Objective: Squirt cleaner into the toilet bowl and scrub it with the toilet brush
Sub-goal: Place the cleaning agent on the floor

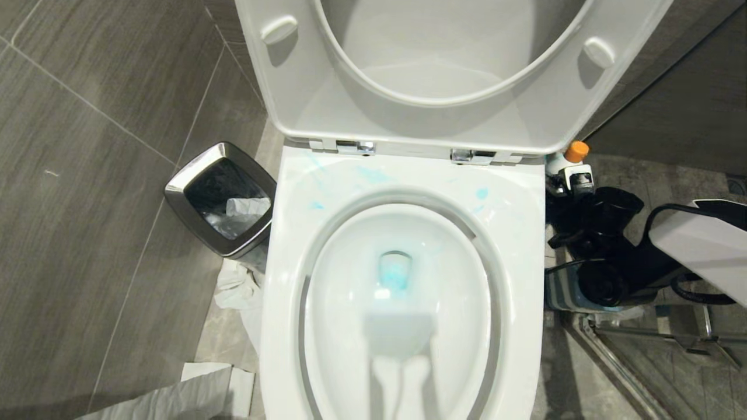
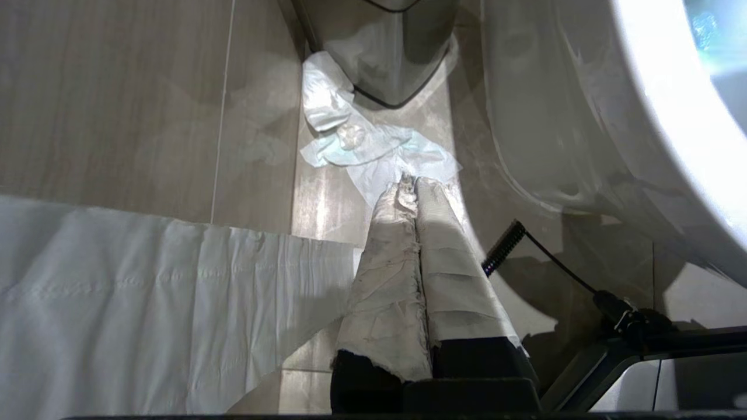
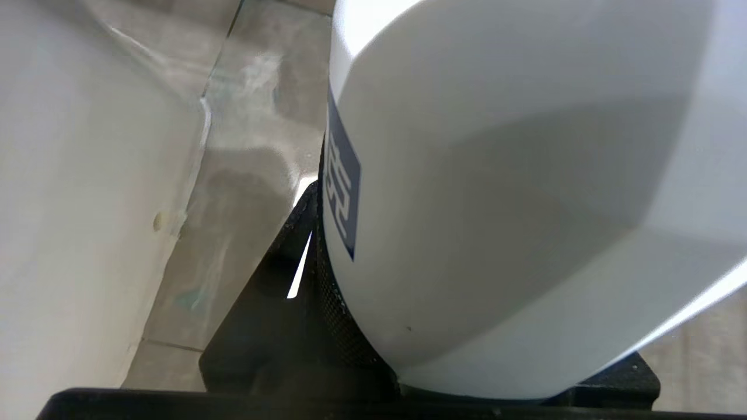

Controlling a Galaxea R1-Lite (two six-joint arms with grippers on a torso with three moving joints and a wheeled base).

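The white toilet bowl (image 1: 292,245) stands open with its lid up. Pale blue cleaner smears (image 1: 373,174) mark the back rim, and blue-tinted water (image 1: 394,274) sits at the drain. My right gripper (image 1: 575,192) is low beside the bowl's right side, shut on a white cleaner bottle (image 3: 496,175) with an orange cap (image 1: 577,151). The bottle's body presses against a black finger pad (image 3: 327,303). The toilet brush is out of view. My left gripper (image 2: 410,184) hangs shut and empty over the floor left of the bowl (image 2: 583,116).
A chrome-rimmed black bin (image 1: 192,181) stands left of the toilet, with crumpled tissue (image 1: 236,289) and a paper sheet (image 1: 175,399) on the floor nearby. A striped blue-and-grey holder (image 1: 559,291) sits under my right arm. A metal floor rail (image 1: 642,338) runs at the right.
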